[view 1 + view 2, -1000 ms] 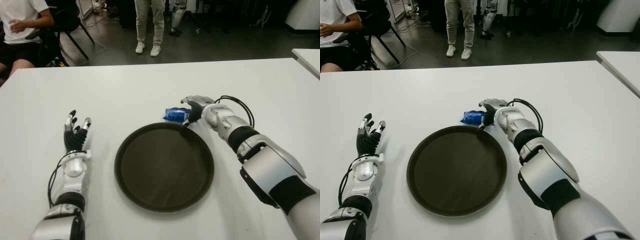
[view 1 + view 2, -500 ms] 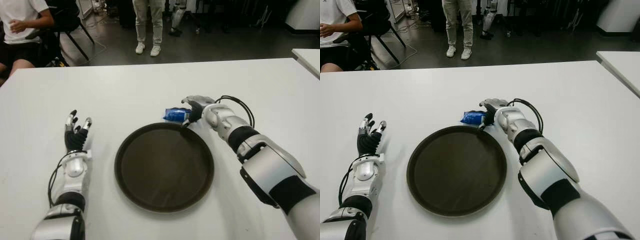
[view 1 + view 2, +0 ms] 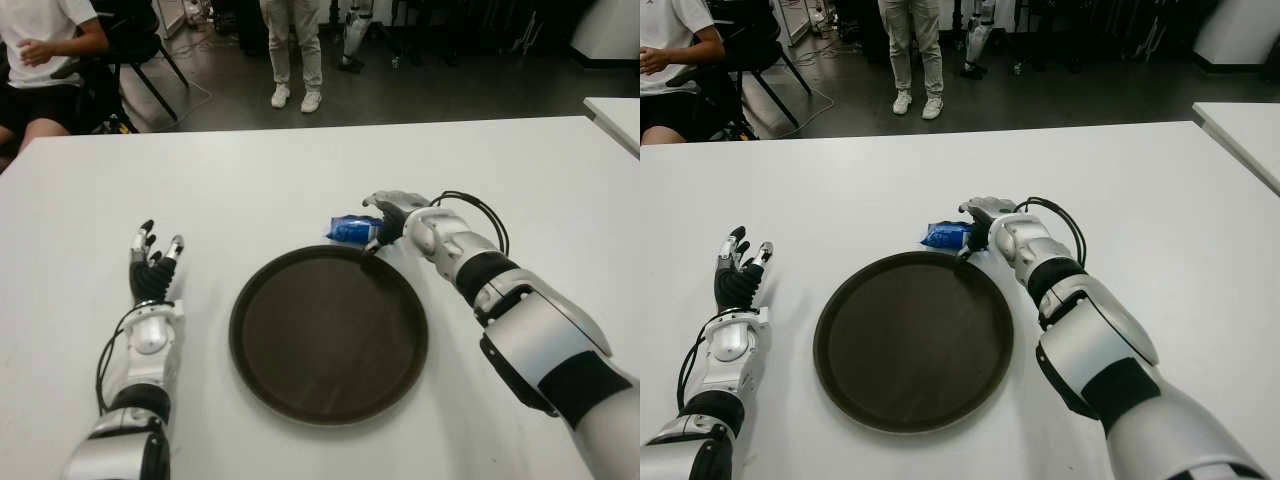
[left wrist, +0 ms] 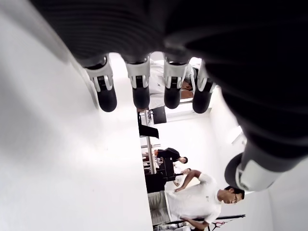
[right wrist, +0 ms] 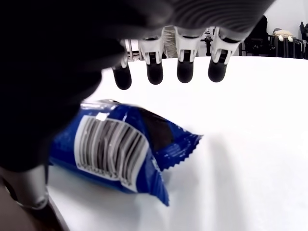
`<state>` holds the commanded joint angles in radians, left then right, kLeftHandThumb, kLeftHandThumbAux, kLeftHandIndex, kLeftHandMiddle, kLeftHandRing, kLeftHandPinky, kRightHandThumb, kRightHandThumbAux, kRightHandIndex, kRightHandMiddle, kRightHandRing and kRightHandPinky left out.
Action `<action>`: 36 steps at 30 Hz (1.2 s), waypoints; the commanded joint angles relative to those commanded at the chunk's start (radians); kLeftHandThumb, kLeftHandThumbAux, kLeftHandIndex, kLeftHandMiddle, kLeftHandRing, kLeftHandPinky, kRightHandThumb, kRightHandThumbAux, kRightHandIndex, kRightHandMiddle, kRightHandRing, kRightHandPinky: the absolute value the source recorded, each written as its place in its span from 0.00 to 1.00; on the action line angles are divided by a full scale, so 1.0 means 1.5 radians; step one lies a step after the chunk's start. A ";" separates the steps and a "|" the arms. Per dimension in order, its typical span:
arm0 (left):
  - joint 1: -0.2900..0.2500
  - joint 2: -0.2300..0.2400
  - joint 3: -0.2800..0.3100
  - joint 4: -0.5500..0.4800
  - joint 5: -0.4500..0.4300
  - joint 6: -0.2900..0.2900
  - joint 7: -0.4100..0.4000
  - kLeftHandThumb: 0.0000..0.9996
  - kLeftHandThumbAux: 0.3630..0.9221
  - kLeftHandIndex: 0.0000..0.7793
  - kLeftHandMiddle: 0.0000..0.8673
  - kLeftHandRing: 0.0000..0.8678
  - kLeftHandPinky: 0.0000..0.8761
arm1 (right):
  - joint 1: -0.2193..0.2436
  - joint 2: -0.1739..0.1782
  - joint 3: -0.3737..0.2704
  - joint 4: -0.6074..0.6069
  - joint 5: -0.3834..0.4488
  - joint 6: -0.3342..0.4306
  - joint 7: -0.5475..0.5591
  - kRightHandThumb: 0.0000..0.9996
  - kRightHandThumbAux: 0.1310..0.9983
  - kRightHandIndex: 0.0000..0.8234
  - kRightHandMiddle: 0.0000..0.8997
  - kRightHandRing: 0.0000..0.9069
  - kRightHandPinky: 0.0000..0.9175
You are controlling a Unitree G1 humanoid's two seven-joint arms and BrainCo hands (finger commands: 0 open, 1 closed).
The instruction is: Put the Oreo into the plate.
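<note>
One step in at most, I'd say: the right hand (image 3: 388,214) is at the blue Oreo pack (image 3: 351,229) but doesn't have it yet. In the right wrist view the fingers (image 5: 186,62) hang straight and spread above the wrapper, not curled around it, and the pack (image 5: 122,150) lies flat on the white surface (image 3: 300,170) with its barcode side up. The thumb sits low by the near end of the pack; can't tell if it's actually touching. So the Oreo is on the surface, just beside the far rim of the dark round plate (image 3: 250,300), not in it. The plate holds nothing so far. The left hand (image 3: 151,270) shows off to the left of the plate, fingers straight and apart, holding nothing. Still to do, as I read it: close on the pack, lift it, carry it the short way over the rim and let go. It's a crinkly, flat wrapper, so pinching it off the surface might be fiddly.
</note>
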<state>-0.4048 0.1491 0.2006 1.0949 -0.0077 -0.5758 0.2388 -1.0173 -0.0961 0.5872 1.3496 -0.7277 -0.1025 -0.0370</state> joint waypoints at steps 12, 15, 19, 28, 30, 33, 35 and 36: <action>0.001 0.003 -0.004 0.002 0.006 -0.003 0.002 0.33 0.42 0.01 0.00 0.00 0.00 | 0.007 -0.004 -0.008 -0.001 0.000 -0.025 -0.058 0.12 0.79 0.18 0.21 0.25 0.30; 0.001 0.003 -0.004 0.003 0.006 -0.002 0.005 0.33 0.42 0.01 0.01 0.00 0.00 | 0.008 -0.004 -0.009 0.000 -0.001 -0.026 -0.066 0.17 0.80 0.23 0.26 0.29 0.35; 0.000 0.003 -0.003 0.004 0.004 0.002 0.005 0.34 0.42 0.01 0.01 0.00 0.00 | 0.008 -0.004 -0.008 0.000 -0.001 -0.026 -0.071 0.25 0.82 0.28 0.34 0.38 0.45; 0.000 0.001 -0.001 0.001 0.000 0.004 0.001 0.35 0.42 0.01 0.01 0.00 0.00 | 0.010 -0.004 -0.008 0.000 -0.002 -0.028 -0.080 0.65 0.71 0.48 0.42 0.46 0.52; 0.000 0.002 -0.002 0.001 0.000 0.004 0.002 0.34 0.41 0.00 0.00 0.00 0.00 | 0.010 -0.004 -0.007 0.000 -0.002 -0.029 -0.082 0.67 0.70 0.48 0.43 0.47 0.52; 0.000 0.004 -0.002 0.005 0.003 0.007 0.006 0.33 0.40 0.01 0.00 0.00 0.00 | 0.010 -0.006 -0.005 0.000 -0.004 -0.031 -0.081 0.68 0.70 0.49 0.43 0.47 0.52; -0.001 0.004 -0.002 0.006 0.003 0.008 0.008 0.34 0.40 0.01 0.00 0.00 0.00 | 0.009 -0.006 -0.004 0.000 -0.004 -0.032 -0.079 0.68 0.70 0.49 0.43 0.48 0.53; -0.001 0.004 -0.002 0.007 0.004 0.008 0.009 0.34 0.40 0.01 0.00 0.00 0.00 | 0.009 -0.006 -0.004 0.000 -0.004 -0.032 -0.078 0.68 0.70 0.49 0.43 0.48 0.53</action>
<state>-0.4059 0.1558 0.1973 1.1047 -0.0023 -0.5636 0.2517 -1.0044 -0.1055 0.5808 1.3495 -0.7338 -0.1509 -0.1539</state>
